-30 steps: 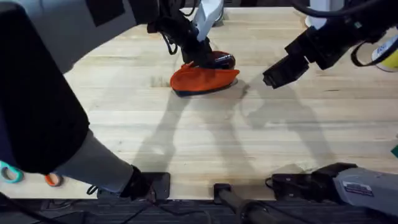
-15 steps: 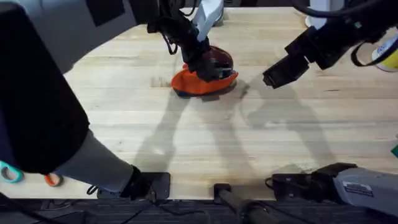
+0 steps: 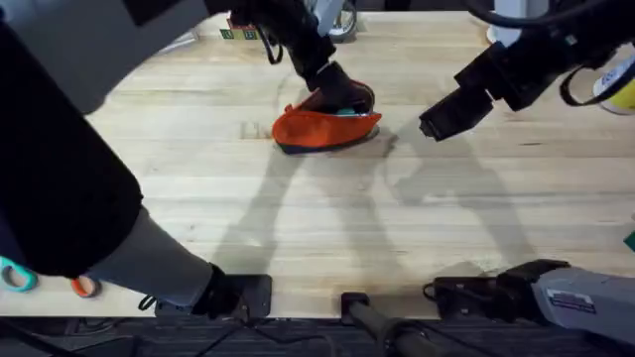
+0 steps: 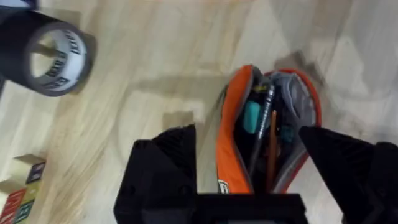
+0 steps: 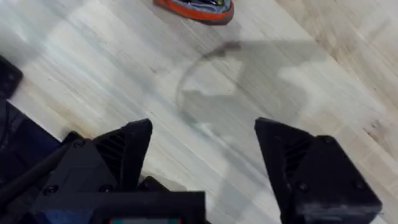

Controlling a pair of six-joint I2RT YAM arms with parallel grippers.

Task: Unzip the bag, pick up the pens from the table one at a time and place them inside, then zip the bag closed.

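While the bag [image 3: 325,127] lies toward the far edge of the table [image 3: 327,218], a little left of the middle, its mouth stands open, and the left wrist view looks straight down into it: a dark slim pen [image 4: 261,124] and an orange one [image 4: 272,146] already lie lengthwise inside, beside something teal. The left pincer [image 3: 342,94] hovers right over the bag's far side, its fingers [image 4: 163,163] spread with one on each side of the open pouch, gripping nothing. The right pincer [image 3: 444,117] hangs above bare table just to the right of the bag, apart from it, its fingers [image 5: 124,149] also spread and empty. No loose pen lies on the table that I can make out, so I judge the filling done and the zipping the step still to come. What that move turns on is the bag's long axis, which runs roughly parallel to the far edge of the table, its right end pointing at the right pincer, and the zipper runs along the same line. The left arm is the nearer (it is already over the opening) and seems best placed to take the pull, though I cannot make the pull out. The right arm could steady the right end of the soft fabric, which will likely buckle otherwise.
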